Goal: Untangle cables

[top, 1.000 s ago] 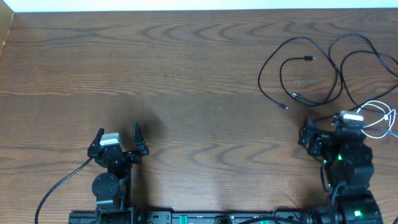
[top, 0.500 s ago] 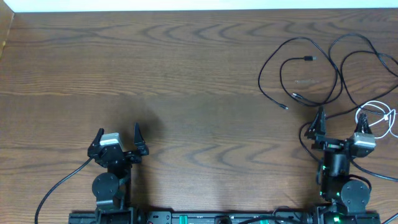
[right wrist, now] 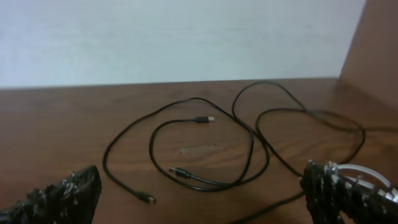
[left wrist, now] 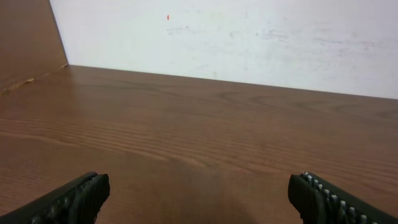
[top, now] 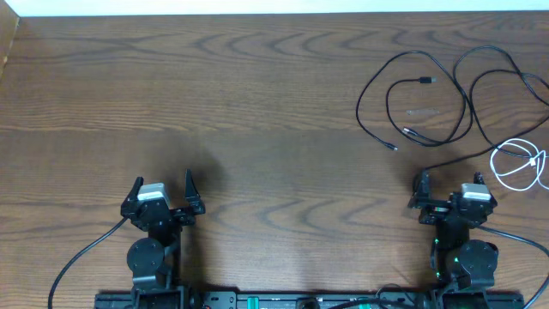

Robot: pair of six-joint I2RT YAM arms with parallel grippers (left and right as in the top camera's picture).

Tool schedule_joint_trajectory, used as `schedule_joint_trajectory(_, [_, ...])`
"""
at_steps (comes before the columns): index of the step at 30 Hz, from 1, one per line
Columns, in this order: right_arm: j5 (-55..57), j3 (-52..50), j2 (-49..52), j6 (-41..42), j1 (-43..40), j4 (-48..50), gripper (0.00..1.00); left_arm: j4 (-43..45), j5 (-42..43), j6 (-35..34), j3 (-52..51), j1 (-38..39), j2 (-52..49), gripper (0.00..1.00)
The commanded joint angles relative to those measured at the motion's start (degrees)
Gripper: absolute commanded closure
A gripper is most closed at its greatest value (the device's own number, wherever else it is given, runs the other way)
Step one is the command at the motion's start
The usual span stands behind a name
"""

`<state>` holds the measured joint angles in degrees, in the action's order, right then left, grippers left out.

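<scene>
Two black cables (top: pixel 426 81) lie in overlapping loops at the far right of the table, their small plug ends (right wrist: pixel 177 172) loose on the wood. A shorter white cable (top: pixel 533 160) is coiled by the right edge, on the near side of the black loops; in the right wrist view it (right wrist: pixel 364 171) shows behind my right finger. My right gripper (top: pixel 450 182) sits near the front edge, open, above the near part of a black cable and touching none; the black loops (right wrist: pixel 249 134) lie ahead of it (right wrist: pixel 199 190). My left gripper (top: pixel 163 182) rests at the front left, open and empty (left wrist: pixel 199 196), far from the cables.
A white wall (left wrist: pixel 249 37) borders the far edge of the table. A raised wooden side panel (left wrist: pixel 28 37) stands at the left and another (right wrist: pixel 373 43) at the right. My left arm's thick black cord (top: pixel 81 253) trails off the front edge.
My right arm has pulled back toward the front edge from beside the white cable, and its gripper now faces straight ahead. The cables and left arm have not moved.
</scene>
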<state>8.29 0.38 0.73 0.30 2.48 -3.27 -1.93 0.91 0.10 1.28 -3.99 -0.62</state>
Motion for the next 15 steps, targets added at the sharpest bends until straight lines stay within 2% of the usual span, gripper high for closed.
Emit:
schedule_joint_trajectory(1, [-2.6,-0.1,-0.5,-8.9,-0.4,-0.6,0.01,-2.3,-1.6,0.7,-1.0,0.2,0.3,0.02])
schedule_joint_trajectory(15, [-2.7,-0.1,-0.4,-8.5,-0.4,-0.4,0.01,-2.3,-1.6,0.7,-1.0,0.2,0.3,0.02])
